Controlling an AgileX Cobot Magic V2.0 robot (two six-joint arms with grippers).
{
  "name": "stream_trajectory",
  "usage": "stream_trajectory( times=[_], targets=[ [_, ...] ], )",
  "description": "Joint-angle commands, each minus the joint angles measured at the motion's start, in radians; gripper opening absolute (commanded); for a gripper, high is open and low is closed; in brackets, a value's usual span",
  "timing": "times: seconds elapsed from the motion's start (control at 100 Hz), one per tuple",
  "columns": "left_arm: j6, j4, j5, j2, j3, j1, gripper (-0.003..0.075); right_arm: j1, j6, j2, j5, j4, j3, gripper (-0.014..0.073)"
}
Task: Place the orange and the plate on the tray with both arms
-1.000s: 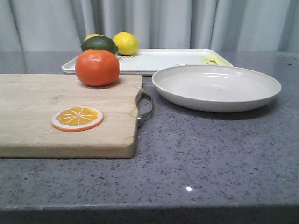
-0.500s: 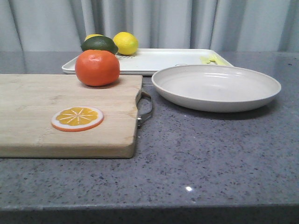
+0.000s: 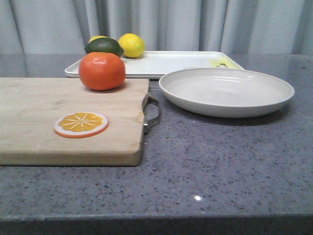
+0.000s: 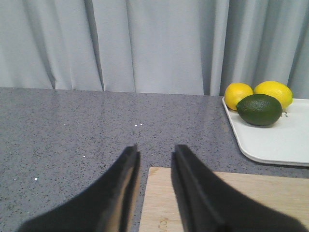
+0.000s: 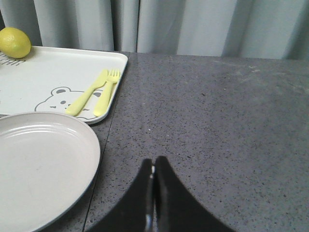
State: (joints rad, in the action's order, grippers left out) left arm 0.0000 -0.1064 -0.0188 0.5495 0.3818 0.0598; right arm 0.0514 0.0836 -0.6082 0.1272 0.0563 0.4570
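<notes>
Orange [image 3: 101,71] on wooden cutting board [image 3: 58,122], far corner; plate [image 3: 226,90] on counter just before tray [image 3: 166,62]. Left gripper [image 4: 154,157]: jaws parted, empty, over board edge. Right gripper [image 5: 154,166]: jaws pressed together, empty, beside plate. Tray shows bear drawing [image 5: 60,99]; no legible writing.

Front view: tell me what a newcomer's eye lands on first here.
The bright orange draws the eye first, sitting at the far edge of the wooden cutting board on the left, with an orange slice lying nearer the camera. To the right sits the wide empty plate on the grey table, and behind both the white tray holds lemons and a lime.
</notes>
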Motion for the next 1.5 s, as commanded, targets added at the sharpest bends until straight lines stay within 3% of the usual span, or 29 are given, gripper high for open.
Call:
stream_trajectory(
  times=[0.0,0.11,0.45,0.71,0.96,1.25,1.49],
  targets=[
    [0.0,-0.002,-0.088,0.008,0.036,-0.002,0.0337,-0.005,-0.004,-0.005,-0.074,0.011,0.037,-0.0067],
    [0.0,-0.002,-0.088,0.008,0.038,-0.002,0.0435,-0.005,-0.004,-0.005,-0.074,0.011,0.037,-0.0067],
    [0.0,-0.002,-0.022,0.097,0.127,-0.061,0.0554,-0.005,-0.004,-0.005,-0.074,0.011,0.037,-0.0067],
    [0.0,-0.005,0.089,0.303,0.302,-0.206,0.0557,-0.005,-0.004,-0.005,-0.081,0.011,0.037,-0.0067],
    [0.0,-0.044,0.314,0.561,0.562,-0.357,0.0557,-0.005,-0.004,-0.005,-0.099,0.011,0.037,-0.0067],
    [0.0,-0.139,0.551,0.824,0.862,-0.434,0.0557,-0.005,-0.004,-0.005,-0.099,0.011,0.037,-0.0067],
    [0.0,-0.141,0.628,0.965,1.01,-0.493,0.0557,-0.005,-0.004,-0.005,-0.099,0.011,0.037,-0.0067]
  ],
)
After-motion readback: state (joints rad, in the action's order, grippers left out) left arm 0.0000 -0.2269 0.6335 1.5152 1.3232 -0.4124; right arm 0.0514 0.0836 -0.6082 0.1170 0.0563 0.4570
